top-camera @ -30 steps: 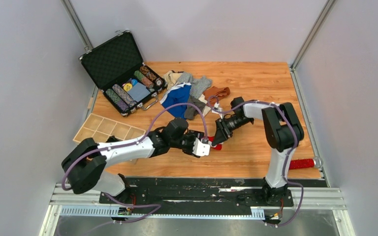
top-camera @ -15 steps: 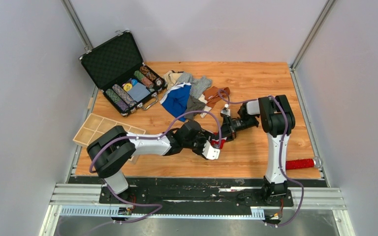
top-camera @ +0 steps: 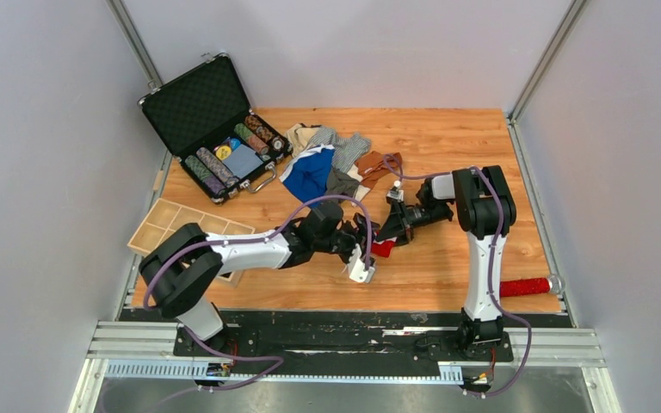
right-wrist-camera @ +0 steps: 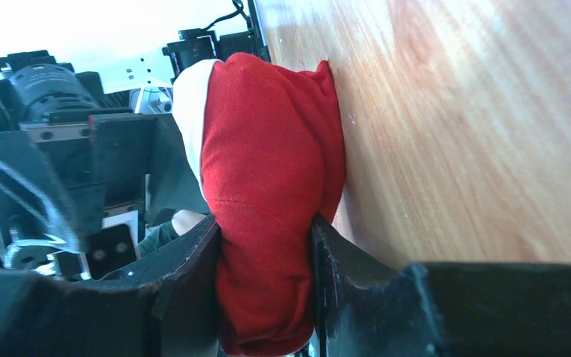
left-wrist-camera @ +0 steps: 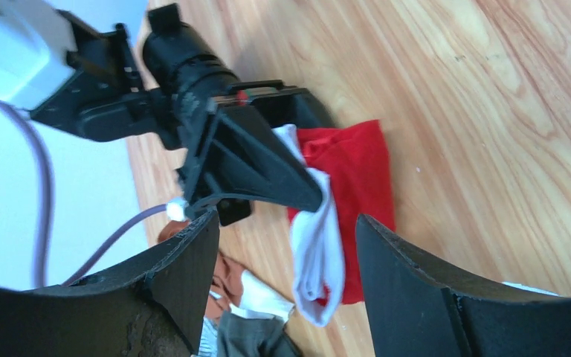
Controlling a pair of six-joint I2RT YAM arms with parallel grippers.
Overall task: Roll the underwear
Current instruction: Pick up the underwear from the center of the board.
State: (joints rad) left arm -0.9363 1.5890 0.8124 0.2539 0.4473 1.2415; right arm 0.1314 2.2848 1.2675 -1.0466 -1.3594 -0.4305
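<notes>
My right gripper [right-wrist-camera: 266, 230] is shut on a bunched red underwear [right-wrist-camera: 268, 178] with a white waistband, low over the wooden table at its middle [top-camera: 384, 249]. My left gripper [left-wrist-camera: 286, 230] is open and faces the right gripper [top-camera: 389, 232] from the left. The white waistband [left-wrist-camera: 316, 253] hangs in the gap between the left jaws, and neither jaw touches it. More underwear lies in a pile [top-camera: 336, 163] at the back of the table, including a blue one with white trim [top-camera: 308, 174] and a brown one [top-camera: 377, 163].
An open black case of poker chips [top-camera: 219, 129] stands at the back left. A wooden divider tray [top-camera: 185, 225] lies at the left edge. A red bristly stick [top-camera: 525, 286] lies near the front right, beside the right arm's base.
The left jaws have spread wider and the left wrist has turned. The right gripper first carried the red underwear a little right and back, then held still.
</notes>
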